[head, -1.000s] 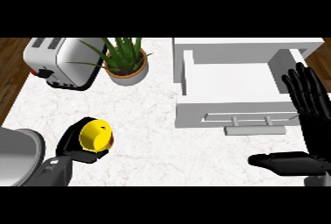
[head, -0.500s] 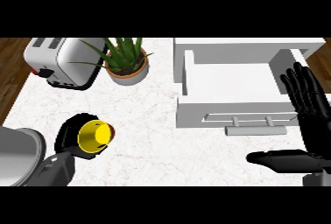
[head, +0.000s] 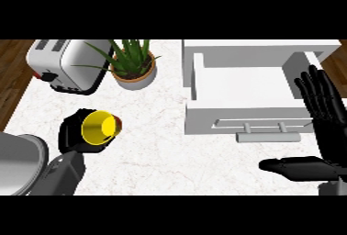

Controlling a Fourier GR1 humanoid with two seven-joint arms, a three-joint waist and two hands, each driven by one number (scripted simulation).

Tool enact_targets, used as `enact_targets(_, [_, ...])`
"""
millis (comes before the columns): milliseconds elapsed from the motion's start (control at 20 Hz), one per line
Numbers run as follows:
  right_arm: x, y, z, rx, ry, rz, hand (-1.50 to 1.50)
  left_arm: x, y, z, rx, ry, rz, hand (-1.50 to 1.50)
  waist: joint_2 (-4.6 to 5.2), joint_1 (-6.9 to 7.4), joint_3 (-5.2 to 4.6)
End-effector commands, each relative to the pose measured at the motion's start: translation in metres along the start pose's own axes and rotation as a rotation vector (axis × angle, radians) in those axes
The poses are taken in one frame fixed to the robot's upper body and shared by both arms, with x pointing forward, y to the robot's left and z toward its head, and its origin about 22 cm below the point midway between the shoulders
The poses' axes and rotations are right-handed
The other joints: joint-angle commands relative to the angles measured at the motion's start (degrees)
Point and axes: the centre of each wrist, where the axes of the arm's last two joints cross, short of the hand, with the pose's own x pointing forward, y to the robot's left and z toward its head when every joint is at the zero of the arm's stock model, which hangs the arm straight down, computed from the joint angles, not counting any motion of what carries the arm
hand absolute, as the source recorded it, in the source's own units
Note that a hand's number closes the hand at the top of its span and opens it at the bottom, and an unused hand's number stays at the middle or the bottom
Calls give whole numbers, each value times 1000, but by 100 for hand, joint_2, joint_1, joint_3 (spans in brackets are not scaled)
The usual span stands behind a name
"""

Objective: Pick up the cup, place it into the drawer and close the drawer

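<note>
— so, how is the left hand [head: 76, 136] seen?

— curled around the yellow cup [head: 99, 127], which is held tipped so that its open mouth faces up toward the view. a small patch of red shows at the cup's right edge. the grey left forearm [head: 62, 173] comes up from the lower left.

— and where is the cup placed?

— over the white marble counter [head: 156, 142], at the left side, well apart from the drawer [head: 244, 98]. whether it is lifted off the counter cannot be told.

— what is seen around that hand?

— a rounded grey metal object [head: 17, 160] is cut off by the left edge, just beside the forearm. further up, a silver toaster [head: 66, 64] stands at the counter's far left corner, and a potted plant [head: 132, 66] with long green leaves stands just beside it to the right.

— and the right hand [head: 322, 110]?

— it is held wide, fingers straight and spread, at the right edge, overlapping the drawer's right end, with the thumb [head: 295, 166] stretched out to the left below the drawer front.

— the drawer itself?

— it is pulled out from the white cabinet [head: 257, 50], its pale inside shown, with a grey bar handle [head: 266, 136] on the front.
</note>
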Motion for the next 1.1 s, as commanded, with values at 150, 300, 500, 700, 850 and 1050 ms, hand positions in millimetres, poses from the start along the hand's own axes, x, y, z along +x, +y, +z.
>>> enact_targets(150, [-5, -8, -4, -17, 16, 18, -150, 26, -31, -62, -207, -130, 58, 150, -40, 102, 15])
enact_targets(300, [-2, -23, 13, -23, 20, 4, -150, 38, -72, -92, -238, -186, 48, 150, -72, 97, 21])
enact_targets(500, [5, -28, 23, -21, 19, 13, -150, 48, -111, -96, -263, -200, 3, 150, -68, 104, 19])
enact_targets(700, [-5, -23, 14, -27, 19, 26, -150, 79, -170, -121, -345, -207, -11, 150, -74, 149, 21])
enact_targets(850, [6, -3, 0, -29, 7, 25, -150, 95, -195, -136, -358, -182, -16, 150, -46, 93, 14])
enact_targets(1050, [1, -21, 12, -23, 11, 21, -150, 131, -241, -160, -399, -182, -79, 150, -46, 58, 15])
